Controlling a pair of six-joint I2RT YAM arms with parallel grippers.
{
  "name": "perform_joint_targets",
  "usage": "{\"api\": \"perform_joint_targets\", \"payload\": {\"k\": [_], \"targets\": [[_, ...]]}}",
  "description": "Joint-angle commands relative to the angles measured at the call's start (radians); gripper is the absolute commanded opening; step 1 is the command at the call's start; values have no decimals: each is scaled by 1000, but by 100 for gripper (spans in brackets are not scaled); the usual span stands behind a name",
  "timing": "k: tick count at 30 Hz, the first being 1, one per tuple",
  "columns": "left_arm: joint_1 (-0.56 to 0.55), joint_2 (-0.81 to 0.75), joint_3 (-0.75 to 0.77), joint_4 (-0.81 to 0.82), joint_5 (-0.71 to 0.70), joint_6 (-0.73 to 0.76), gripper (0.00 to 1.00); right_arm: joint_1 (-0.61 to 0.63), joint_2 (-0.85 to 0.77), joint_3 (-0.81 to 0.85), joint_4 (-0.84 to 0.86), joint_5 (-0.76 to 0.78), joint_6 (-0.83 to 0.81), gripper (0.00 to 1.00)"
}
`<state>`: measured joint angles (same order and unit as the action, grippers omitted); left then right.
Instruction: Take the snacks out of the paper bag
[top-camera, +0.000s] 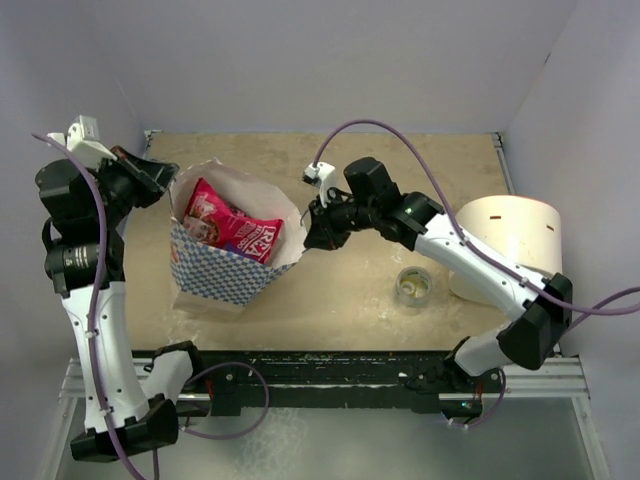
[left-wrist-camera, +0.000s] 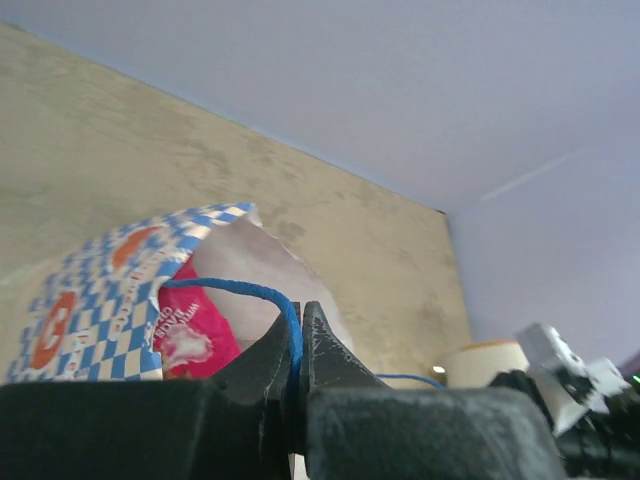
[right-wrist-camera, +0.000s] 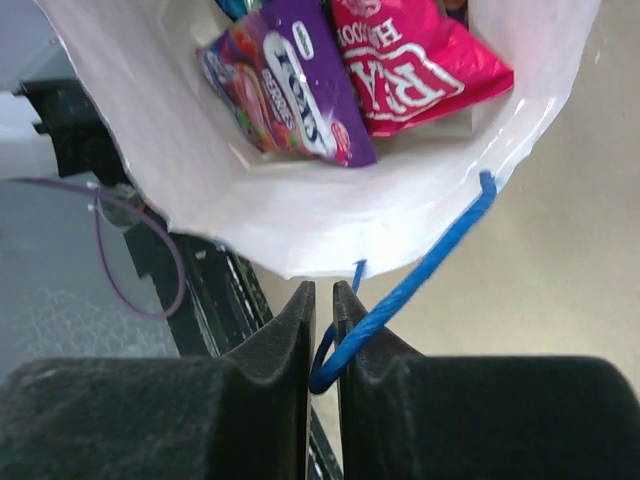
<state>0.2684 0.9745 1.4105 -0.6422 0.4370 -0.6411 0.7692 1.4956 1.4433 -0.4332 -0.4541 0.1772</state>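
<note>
Paper bag (top-camera: 225, 276) with snacks (top-camera: 236, 228), left pincer (left-wrist-camera: 301, 312) and right pincer (right-wrist-camera: 322, 292) each clamped on a cord handle (right-wrist-camera: 432, 262)

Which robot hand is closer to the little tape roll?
Right. The right gripper pinches a blue cord handle on the paper bag side facing the tape roll. The left gripper pinches the other handle, across the bag, farther away.

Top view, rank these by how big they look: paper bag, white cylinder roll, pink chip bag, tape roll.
1. paper bag
2. white cylinder roll, partly hidden
3. pink chip bag, only partly showing inside the bag
4. tape roll, clearly smallest
</note>
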Motion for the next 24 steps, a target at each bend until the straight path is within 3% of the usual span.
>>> {"api": "perform_joint_targets", "payload": {"k": [1, 5, 8, 9, 12, 14, 15, 20, 24], "targets": [[2, -102, -106, 305, 277, -197, 0, -2, -88, -42, -70, 44, -96, 16], [2, -143, -173, 383, 367, -303, 0, -3, -115, -43, -114, 86, -80, 25], [2, -160, -174, 364, 405, -296, 0, -3, -142, -35, -103, 211, -41, 31], [2, -162, -174, 353, 420, -290, 0, -2, -151, -29, -100, 253, -36, 39], [2, -172, -174, 323, 456, -266, 0, -5, -176, 6, -96, 391, -18, 76], [2, -181, -174, 290, 465, -242, 0, -5, -182, 42, -84, 437, -42, 96], [2, -186, -173, 271, 466, -228, 0, -4, -180, 60, -67, 442, -60, 100], [2, -201, -166, 214, 469, -201, 0, -3, -106, 159, 81, 341, -101, 100], [2, -214, -167, 200, 463, -213, 0, -2, -22, 171, 241, 73, -10, 94]]}}
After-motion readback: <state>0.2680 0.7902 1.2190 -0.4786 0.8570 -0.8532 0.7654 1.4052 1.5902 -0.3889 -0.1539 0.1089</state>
